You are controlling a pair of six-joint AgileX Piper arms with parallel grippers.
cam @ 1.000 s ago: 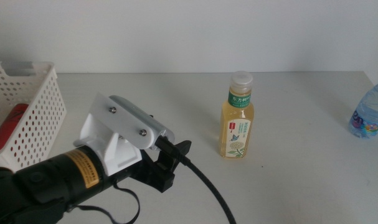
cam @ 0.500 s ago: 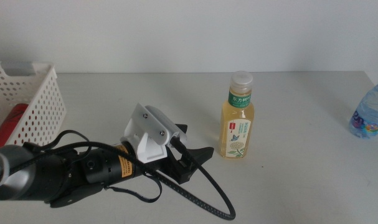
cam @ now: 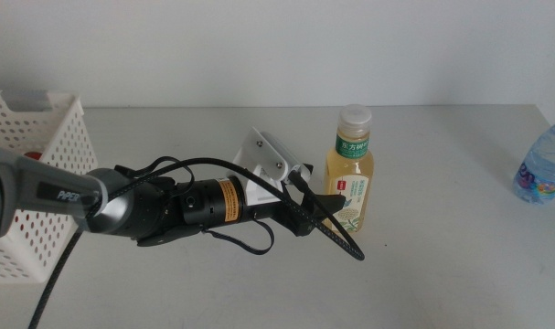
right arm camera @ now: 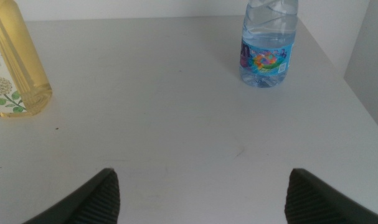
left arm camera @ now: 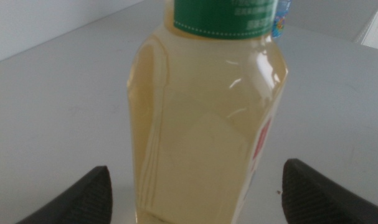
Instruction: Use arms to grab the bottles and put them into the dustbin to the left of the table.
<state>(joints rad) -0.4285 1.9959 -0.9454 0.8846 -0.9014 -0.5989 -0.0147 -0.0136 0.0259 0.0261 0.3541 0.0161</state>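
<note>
Reaching in from the left side of the table point(cam: 442, 265), the left arm point(cam: 122, 206) carries white lettering on its grey link that seems to read "PIPER", and a yellow band sticker nearer the wrist whose print is too small to read. Its white housing point(cam: 263, 164) and a looping black cable point(cam: 341, 239) sit just behind the left gripper point(cam: 327, 206), which is level with the lower half of the tea bottle point(cam: 349, 174). From the wrist, the jaws stand wide apart with the bottle's body centred between them — neither jaw touches it, and nothing is held.

That bottle stands upright near the table's middle, holding pale yellow liquid under a white cap point(cam: 355, 115). Its green neck label point(cam: 352, 146) bears white characters, and the lower label shows a small red patch and a flower drawing; none of the lower label's small print can be made out.

Far right, the water bottle point(cam: 544, 164) stands upright at the table's edge, partly cut off, with a colourful blue wrapper whose print is illegible and clear water inside.

At the far left, the white perforated basket point(cam: 39, 164) holds something red point(cam: 37, 153), seen partly through its open top.

The right gripper point(right arm camera: 201, 193) hangs above bare tabletop, well clear of both bottles, jaws spread wide and empty.
</note>
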